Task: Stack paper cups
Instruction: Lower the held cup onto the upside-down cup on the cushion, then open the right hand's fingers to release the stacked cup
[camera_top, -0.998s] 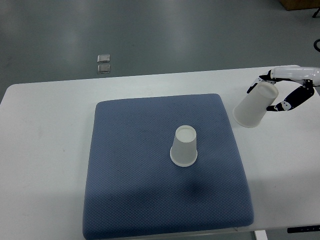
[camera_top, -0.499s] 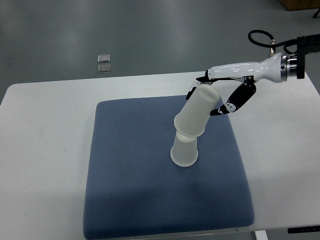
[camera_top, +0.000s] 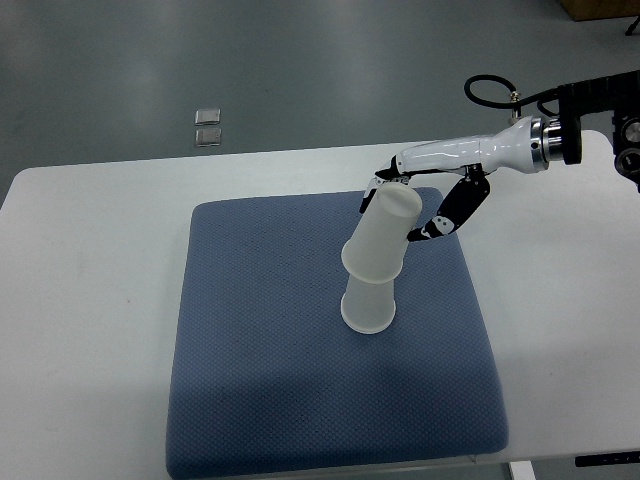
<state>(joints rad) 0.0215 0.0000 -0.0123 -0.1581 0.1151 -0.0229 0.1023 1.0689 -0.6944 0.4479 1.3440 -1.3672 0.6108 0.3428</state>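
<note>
Right hand (camera_top: 415, 205): I am gripping an inverted paper cup (camera_top: 382, 232), tilted, its mouth touching the second cup (camera_top: 368, 304) standing mid-blue mat (camera_top: 260, 380).

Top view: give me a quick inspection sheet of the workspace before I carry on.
Surface: white table with a blue mat in the middle.
Job's things: upside-down cup standing on the mat; held cup tilted, mouth down, over its top, not fully seated.
Clutter: nothing seen on the table.
Grippers: right hand shut on the held cup; left not in view.
Cables: black cable looping at the right wrist.
Surroundings: grey floor; two small square objects beyond the table.
</note>
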